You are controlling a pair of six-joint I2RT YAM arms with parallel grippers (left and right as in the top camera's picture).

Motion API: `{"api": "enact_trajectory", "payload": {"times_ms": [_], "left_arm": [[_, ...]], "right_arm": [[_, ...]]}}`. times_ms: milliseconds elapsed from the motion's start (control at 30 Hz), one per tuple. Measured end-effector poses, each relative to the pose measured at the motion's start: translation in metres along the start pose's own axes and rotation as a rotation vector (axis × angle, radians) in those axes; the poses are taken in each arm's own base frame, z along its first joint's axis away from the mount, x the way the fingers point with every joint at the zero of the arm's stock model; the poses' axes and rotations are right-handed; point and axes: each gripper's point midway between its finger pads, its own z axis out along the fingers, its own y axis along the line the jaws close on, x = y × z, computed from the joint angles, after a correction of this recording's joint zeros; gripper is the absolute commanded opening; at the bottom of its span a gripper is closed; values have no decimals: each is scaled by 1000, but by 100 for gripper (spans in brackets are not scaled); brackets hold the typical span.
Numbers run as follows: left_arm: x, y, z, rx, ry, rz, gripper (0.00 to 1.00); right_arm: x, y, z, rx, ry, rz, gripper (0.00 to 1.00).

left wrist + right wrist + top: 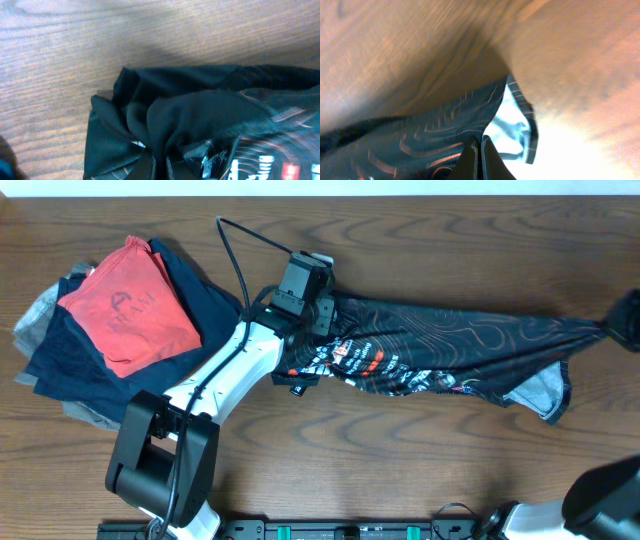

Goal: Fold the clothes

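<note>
**Overhead:** jersey (450, 345) on bench (400, 470), drawn into long rumpled band from centre to right edge. Left pincer (308, 320) at its left end, right pincer (622, 320) at its right end, half out of frame. Red-orange shirt (130, 305) and navy garments (205, 290) piled at far left, apart from jersey.

**Left wrist:** left pincer closed on bunched black cloth. Fabric collapses in soft folds, so likely thin, limp, light.

**Right wrist:** right pincer pressed together on hem, pale inner face showing. Sheen suggests slippery cloth. Best hold probably hems or corners, pinched deep.
</note>
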Motion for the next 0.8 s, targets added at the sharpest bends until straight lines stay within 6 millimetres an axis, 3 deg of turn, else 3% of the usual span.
{"api": "enact_trajectory", "payload": {"times_ms": [100, 200, 267, 433, 500, 633, 800], "left_arm": [[15, -1, -4, 4, 61, 4, 6], [20, -1, -24, 5, 93, 5, 6], [13, -2, -50, 15, 68, 3, 6], [-28, -13, -141, 97, -137, 2, 6], [-34, -18, -170, 135, -187, 6, 6], [-10, -30, -209, 226, -143, 13, 6], [22, -35, -221, 270, -37, 12, 6]], "right_arm": [[0, -4, -11, 2, -22, 14, 1], [0, 2, -14, -31, -26, -4, 1], [1, 10, -19, -75, -35, -32, 1], [1, 28, -43, -171, -87, -100, 1], [-1, 33, -57, -189, -125, -115, 1], [-3, 33, -86, -165, -209, -123, 1], [-1, 21, -105, -88, -261, -98, 1]]}}
